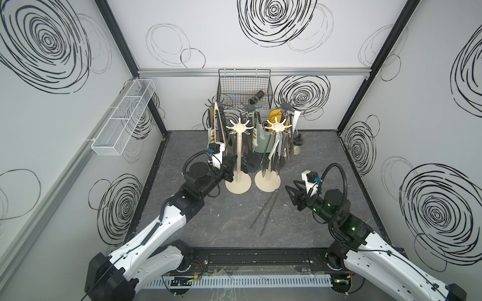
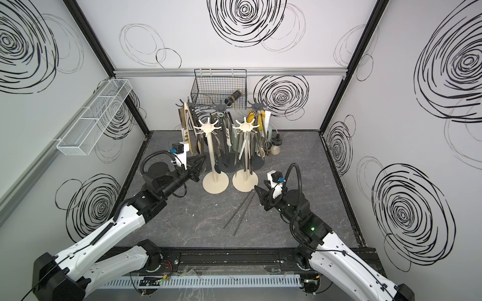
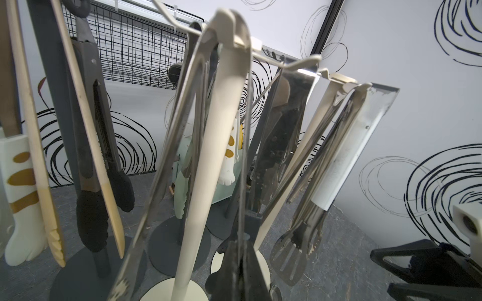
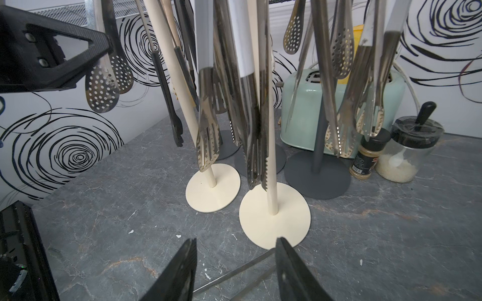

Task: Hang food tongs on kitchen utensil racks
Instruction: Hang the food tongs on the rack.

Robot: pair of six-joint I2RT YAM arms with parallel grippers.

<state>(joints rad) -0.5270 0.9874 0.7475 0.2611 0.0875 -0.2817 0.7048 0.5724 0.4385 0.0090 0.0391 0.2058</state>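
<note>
1. Landmark: right cream rack (image 1: 272, 183). Its round base sits on the slate table (image 1: 208, 221). Steel tongs hang tight around its pole, with their tips ending just above the base
2. Loose tongs (image 1: 263, 212): a slim steel pair lies flat on the table. The joined end is just beside the rack base, on its front-right. The arms splay in a narrow V away from the rack toward the table's front edge
3. Right gripper (image 1: 290, 186): to the right of the rack base, near it but apart, tips aimed at it. The jaws stand about half apart and hold nothing. In the right wrist view the loose tongs' arms show in the gap between the fingers (image 4: 182, 273)
4. Left gripper (image 1: 233, 161): to the left of the left cream rack (image 1: 238, 185), which stands just left of the landmark, bases close but not touching. The claw is closed tight. A thin steel tong arm runs down into the closed fingertips (image 3: 240, 271); cannot tell whether it is pinched or only touching
5. Behind the landmark: three dark grey racks (image 1: 249, 106) with bases crowded together, all loaded. A mint toaster (image 4: 300, 117) and two jars (image 4: 365, 159) sit behind and to its right
6. Room: open slate runs from the rack base forward to the front edge and right to the table's side edge. The space behind and left of it is packed with hanging tongs
</note>
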